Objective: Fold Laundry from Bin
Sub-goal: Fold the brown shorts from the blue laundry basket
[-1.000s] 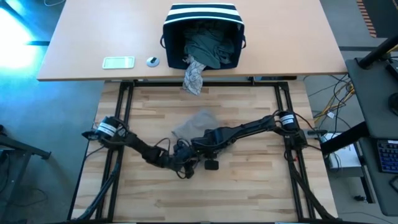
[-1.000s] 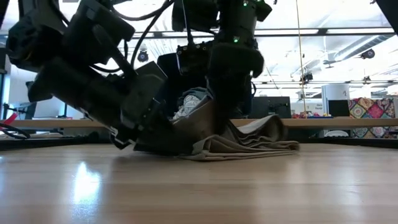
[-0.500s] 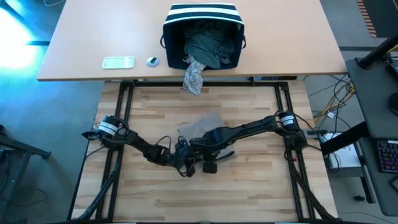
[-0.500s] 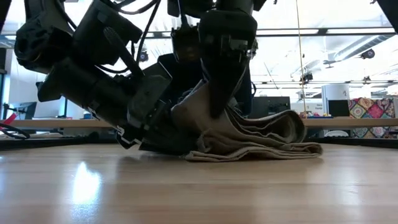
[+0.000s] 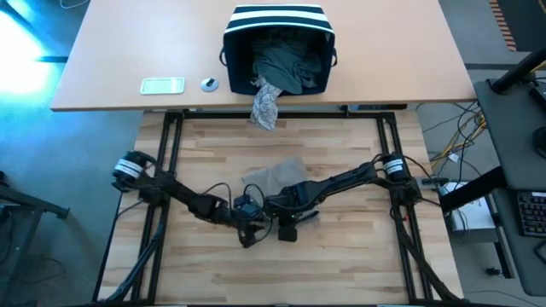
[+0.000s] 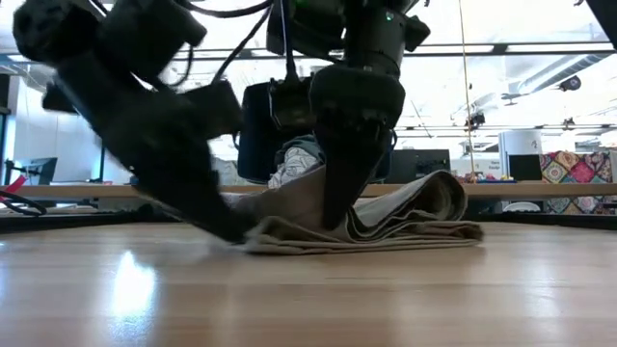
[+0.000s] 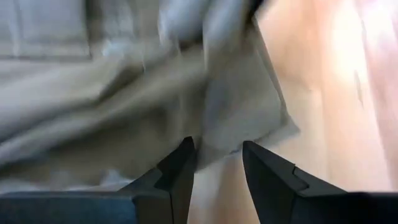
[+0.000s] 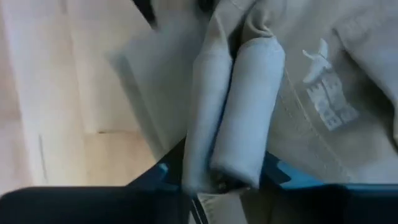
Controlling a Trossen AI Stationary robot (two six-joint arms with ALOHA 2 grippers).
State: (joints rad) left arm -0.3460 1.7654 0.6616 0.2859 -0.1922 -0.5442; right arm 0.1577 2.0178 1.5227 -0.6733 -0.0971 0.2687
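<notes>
The tan garment [image 5: 275, 176] lies folded in layers near the middle of the wooden desk [image 5: 358, 256], with both arms bent in over its near edge. The right pincer [image 8: 225, 180] comes in from the right side and grips a rolled fold of the tan garment, which bulges up between its two fingers; in the low view this pincer [image 6: 339, 207] stands nearly upright with the cloth draped round it and the stacked folds trailing off to the right. The left pincer [image 7: 216, 163] reaches in from the left at a low slant, its fingers parted with a clear gap between them and nothing held; the corner of the tan garment lies just beyond its tips, on the bare wood. Seen from above, the left pincer [image 5: 247, 223] sits just left of the right one. The bin [image 5: 277, 47], navy with white stripes, rests on the lighter far desk [image 5: 102, 51], tipped toward the arms so its opening shows a dark green garment [image 5: 288, 61] inside. A grey-white patterned garment [image 5: 265, 103] spills from its mouth over the desk's near edge.
</notes>
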